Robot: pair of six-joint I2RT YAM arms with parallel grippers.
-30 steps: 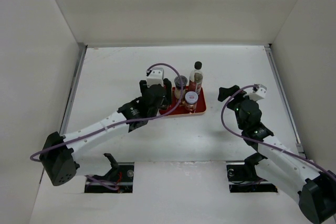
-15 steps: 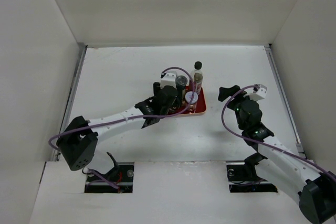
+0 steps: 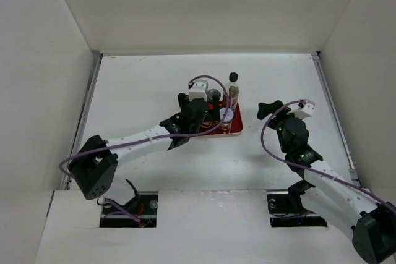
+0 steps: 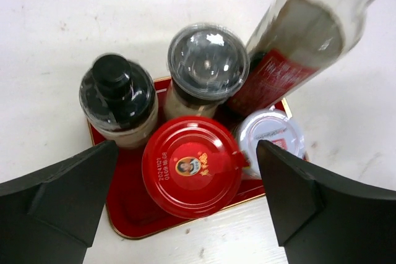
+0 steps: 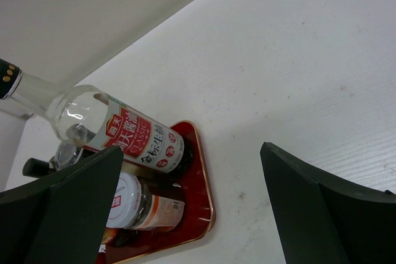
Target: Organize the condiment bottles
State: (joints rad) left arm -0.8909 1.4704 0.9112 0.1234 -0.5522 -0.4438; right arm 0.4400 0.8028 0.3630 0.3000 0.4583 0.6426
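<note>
Five condiment bottles stand together on the red tray (image 4: 127, 217). At its front is the red-lidded jar (image 4: 192, 166). The black-capped white bottle (image 4: 117, 100) is at the left and the dark-capped shaker (image 4: 207, 66) behind. At the right are the tall clear bottle (image 4: 291, 54) with a red label and the silver-lidded jar (image 4: 271, 137). My left gripper (image 4: 187, 153) hangs open over the red-lidded jar, its fingers wide of the lid on both sides. In the top view the left gripper (image 3: 203, 120) covers the tray's left half. My right gripper (image 3: 267, 109) is open and empty, right of the tray (image 3: 237, 129).
The right wrist view looks at the tray's (image 5: 207, 205) right edge, with the tall bottle (image 5: 124, 131) and silver-lidded jar (image 5: 139, 205) on it. White walls enclose the table on three sides. The arm bases sit at the near edge.
My left arm swung right to the tray with its gripper partly open, then the jaws opened wide, leaving the red-lidded jar on the tray. The right arm has not moved.
</note>
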